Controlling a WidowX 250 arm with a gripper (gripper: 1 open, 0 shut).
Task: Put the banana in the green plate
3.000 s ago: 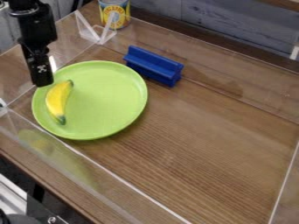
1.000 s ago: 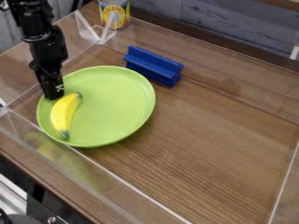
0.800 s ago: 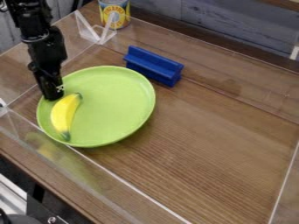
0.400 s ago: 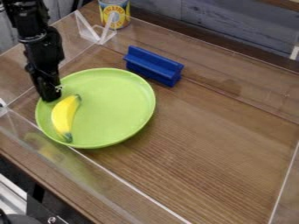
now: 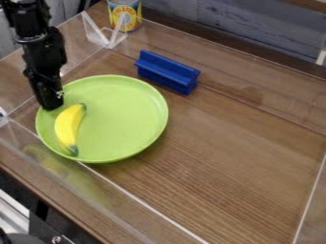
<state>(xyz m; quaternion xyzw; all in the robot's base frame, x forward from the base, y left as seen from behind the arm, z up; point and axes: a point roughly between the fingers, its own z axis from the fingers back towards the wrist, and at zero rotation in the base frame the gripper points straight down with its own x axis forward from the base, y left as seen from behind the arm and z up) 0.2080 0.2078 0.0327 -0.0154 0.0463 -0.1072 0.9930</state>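
Observation:
The yellow banana (image 5: 68,127) lies flat inside the green plate (image 5: 124,110), on the plate's left half, with its upper tip pointing to the back right, past the gripper. My black gripper (image 5: 50,103) points straight down at the plate's left rim, just above and left of the banana's upper tip. Its fingers look close together. The view does not show whether they pinch the rim, touch the banana, or hold nothing.
A blue rectangular block (image 5: 169,71) lies behind the plate to the right. A yellow-labelled can (image 5: 124,14) stands at the back. Clear acrylic walls (image 5: 230,224) fence the wooden table (image 5: 242,133) along the front and sides.
Since the oldest frame the plate has slid slightly toward the front right and the banana has turned a little. Over the last second the gripper and plate barely shifted.

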